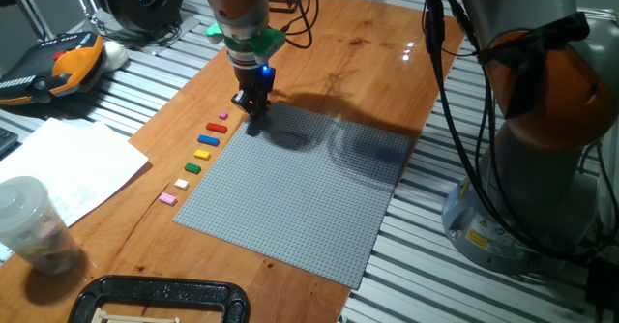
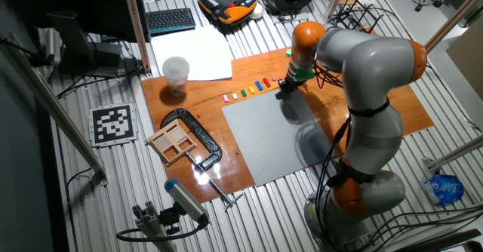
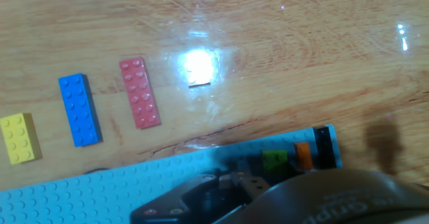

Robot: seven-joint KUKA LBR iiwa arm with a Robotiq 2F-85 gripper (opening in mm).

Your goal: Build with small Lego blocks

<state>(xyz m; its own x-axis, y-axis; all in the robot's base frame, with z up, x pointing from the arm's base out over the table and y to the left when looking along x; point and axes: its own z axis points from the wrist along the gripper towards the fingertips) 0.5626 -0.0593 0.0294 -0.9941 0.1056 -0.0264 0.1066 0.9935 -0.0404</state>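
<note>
Grey baseplate [image 1: 290,197] on wooden board [image 1: 368,62]; plastic cup [image 1: 29,221], paper [image 1: 68,163], black clamp [image 1: 155,299] nearby

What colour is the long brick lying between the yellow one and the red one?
Blue. The brick shows best in the hand view, lying flat on the wood.

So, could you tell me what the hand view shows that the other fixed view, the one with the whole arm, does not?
Only the hand view shows small blocks already on the baseplate corner: a green block, an orange block and a dark block. It also shows the studs on the loose red block and blue block.

Only the wide view shows the whole arm, the plastic cup, the paper and the clamp.

Both show the loose row on wood beside the baseplate.
</note>
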